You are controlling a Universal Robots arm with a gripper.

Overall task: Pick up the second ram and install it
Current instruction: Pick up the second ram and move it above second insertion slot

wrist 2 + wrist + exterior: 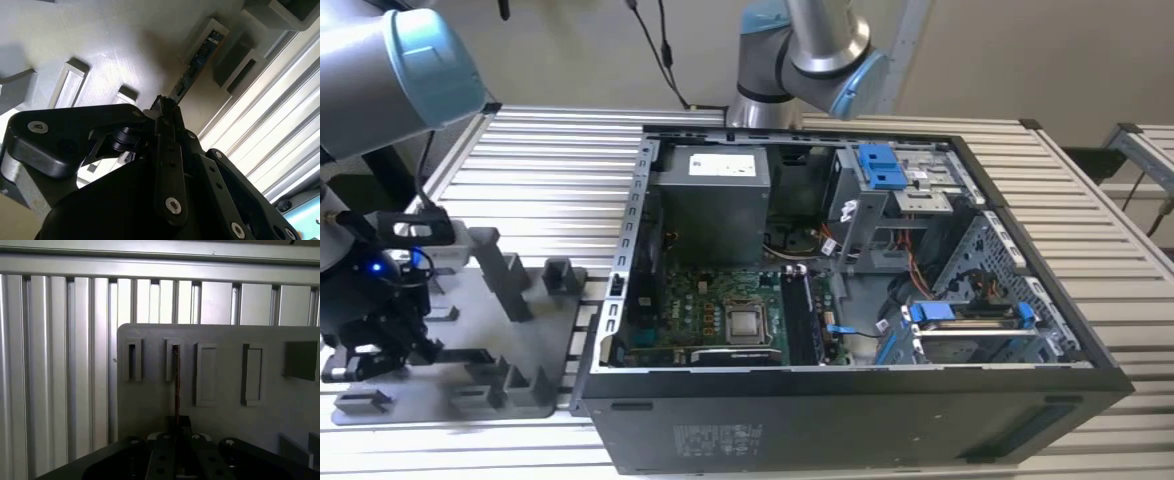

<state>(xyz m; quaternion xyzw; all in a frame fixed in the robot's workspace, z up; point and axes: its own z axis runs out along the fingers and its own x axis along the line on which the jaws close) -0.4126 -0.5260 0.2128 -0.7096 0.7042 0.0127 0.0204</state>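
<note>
No print legible anywhere: a white label [720, 163] on the grey power supply box [711, 205] at the upper middle of the exterior view, and another label [714, 438] on the outer wall of the open computer case [854, 385], both too small to make out.

Inside the case: a green motherboard [700, 310] with a square processor socket [750, 323], orange cables [923, 262], and blue plastic tabs [881, 165] on the drive cages.

Outside it, at the exterior view's lower left: a grey slotted tray [520, 335] on the ribbed metal table [547, 150]. Over that tray, the gripper [371, 352], pointing down.

In both wrist views, the gripper [165, 107] [177, 422] pinched on the memory stick [197, 62] [176, 380], fingers pressed close with the thin board between them. Stick set on edge along one narrow slot of the tray [150, 400], far end inside the slot's raised rim. Dark board, with a blue patch near that far end in the second wrist view. Beside it, more slots and raised blocks of the same tray.
</note>
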